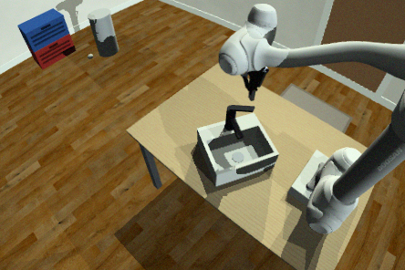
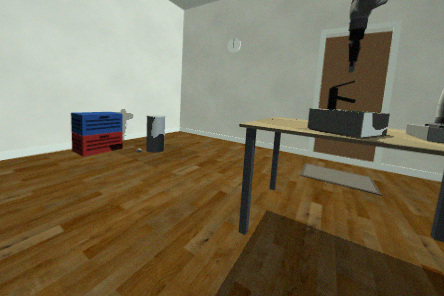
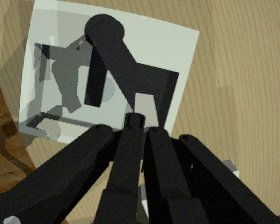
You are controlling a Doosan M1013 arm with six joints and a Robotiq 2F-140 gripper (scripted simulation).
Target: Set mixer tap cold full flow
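Note:
A black mixer tap (image 1: 233, 120) stands at the back rim of a white sink basin (image 1: 237, 148) on the wooden table. Its lever (image 1: 241, 109) lies on top and points toward the right, tilted a little upward in the side view (image 2: 343, 86). My gripper (image 1: 252, 95) is shut and empty. It hangs points-down above the lever's free end with a clear gap, also in the side view (image 2: 352, 66). In the wrist view the shut fingers (image 3: 134, 122) point at the basin, with the tap (image 3: 111, 53) just beyond them. I see no red or blue dots.
My grey base block (image 1: 309, 181) sits on the table right of the basin. A grey mat (image 1: 316, 106) lies on the floor behind the table. A blue and red crate (image 1: 46, 37) and a grey cylinder (image 1: 103, 32) stand far off by the wall.

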